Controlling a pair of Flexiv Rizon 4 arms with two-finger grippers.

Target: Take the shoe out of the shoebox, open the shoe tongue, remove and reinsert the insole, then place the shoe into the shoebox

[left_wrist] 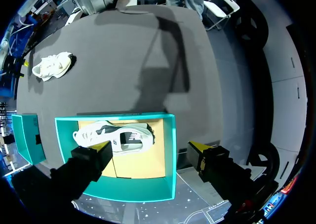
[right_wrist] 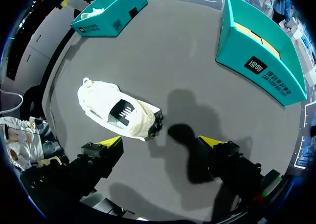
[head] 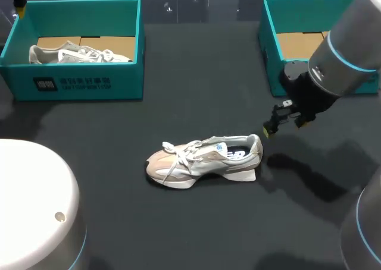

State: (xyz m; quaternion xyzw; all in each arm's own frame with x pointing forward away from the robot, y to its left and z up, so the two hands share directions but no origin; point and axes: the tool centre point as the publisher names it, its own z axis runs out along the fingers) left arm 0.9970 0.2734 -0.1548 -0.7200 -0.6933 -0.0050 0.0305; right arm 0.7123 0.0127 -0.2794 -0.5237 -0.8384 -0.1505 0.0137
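A beige and white shoe (head: 205, 160) lies on its sole in the middle of the dark table, toe toward my left. My right gripper (head: 286, 126) hovers just beyond its heel, open and empty. In the right wrist view the shoe (right_wrist: 118, 110) lies ahead of the open right gripper (right_wrist: 161, 141), its heel nearest the gap between the fingers. A second shoe (left_wrist: 113, 136) rests in the left teal shoebox (left_wrist: 170, 155). My left gripper (left_wrist: 150, 147) hangs open above that box, holding nothing. In the head view only the left gripper's yellow fingertip (head: 21, 8) shows, at the far left corner.
The left shoebox (head: 89, 82) stands at the back left. A right teal shoebox (head: 271, 50) at the back right shows only its cardboard floor. A white rounded arm housing (head: 36, 204) fills the front left corner.
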